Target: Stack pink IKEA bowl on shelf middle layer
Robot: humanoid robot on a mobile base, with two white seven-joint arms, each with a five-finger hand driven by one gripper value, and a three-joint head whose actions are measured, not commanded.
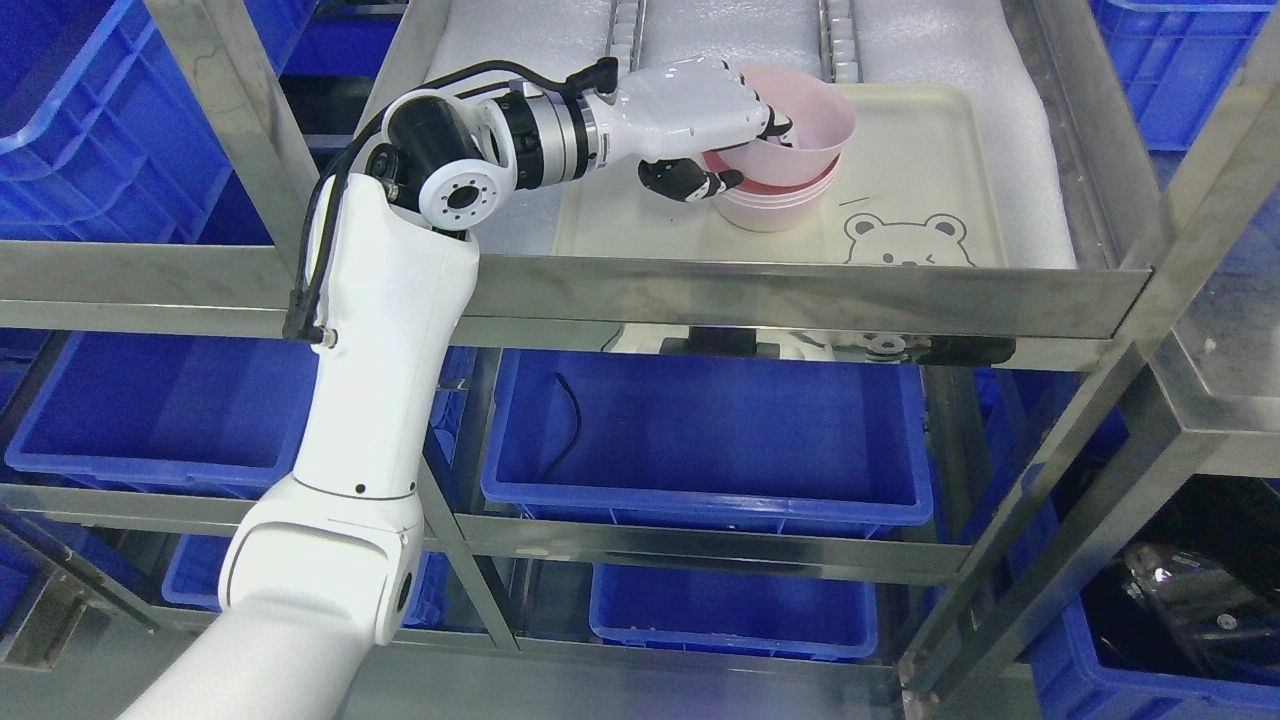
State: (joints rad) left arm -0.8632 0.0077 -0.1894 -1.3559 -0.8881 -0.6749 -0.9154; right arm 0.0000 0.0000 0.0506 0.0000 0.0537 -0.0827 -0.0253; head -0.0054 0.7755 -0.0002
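Observation:
A pink bowl (pixel 805 120) sits tilted in the top of a stack of pink bowls (pixel 775 205) on a cream tray (pixel 920 170) with a bear drawing. My left hand (pixel 735 150) reaches in from the left and grips the tilted bowl's near rim, fingers over the edge and thumb below. The bowl leans with its left side raised, its bottom resting inside the stack. The white left arm rises from the lower left through the shelf front. The right arm does not show.
A steel shelf rail (pixel 700 290) runs across in front of the tray. White foam lining (pixel 740 30) covers the shelf behind. Blue bins (pixel 700 430) fill the lower levels and both sides. A steel post (pixel 1060 470) slants at the right.

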